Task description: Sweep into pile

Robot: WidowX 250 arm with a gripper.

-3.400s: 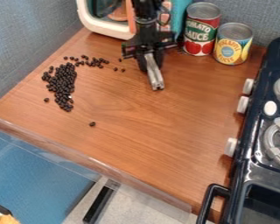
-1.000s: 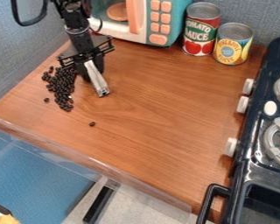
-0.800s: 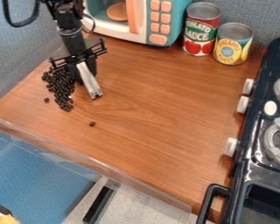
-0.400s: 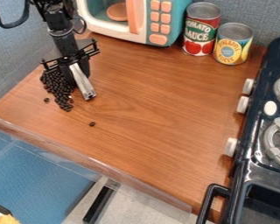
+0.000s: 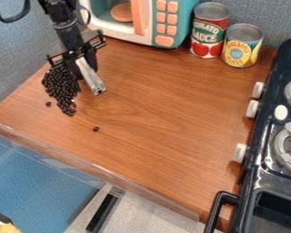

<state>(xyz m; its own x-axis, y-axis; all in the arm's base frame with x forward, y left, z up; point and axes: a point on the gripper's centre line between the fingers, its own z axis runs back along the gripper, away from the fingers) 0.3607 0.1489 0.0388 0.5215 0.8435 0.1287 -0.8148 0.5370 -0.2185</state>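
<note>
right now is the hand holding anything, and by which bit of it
No, the hand appears to hold nothing; the silvery bar is its own finger, sticking out over the counter.

Small, dark, rounded beans, glossy black, heaped in dense elongated pile at left of brown wooden counter; pile tapers toward lower end. One stray bean just beside pile, on left; another single bean apart, to lower right. Silver bar-like gripper finger slants down rightward, near pile's upper right; contact with beans unclear.
</note>
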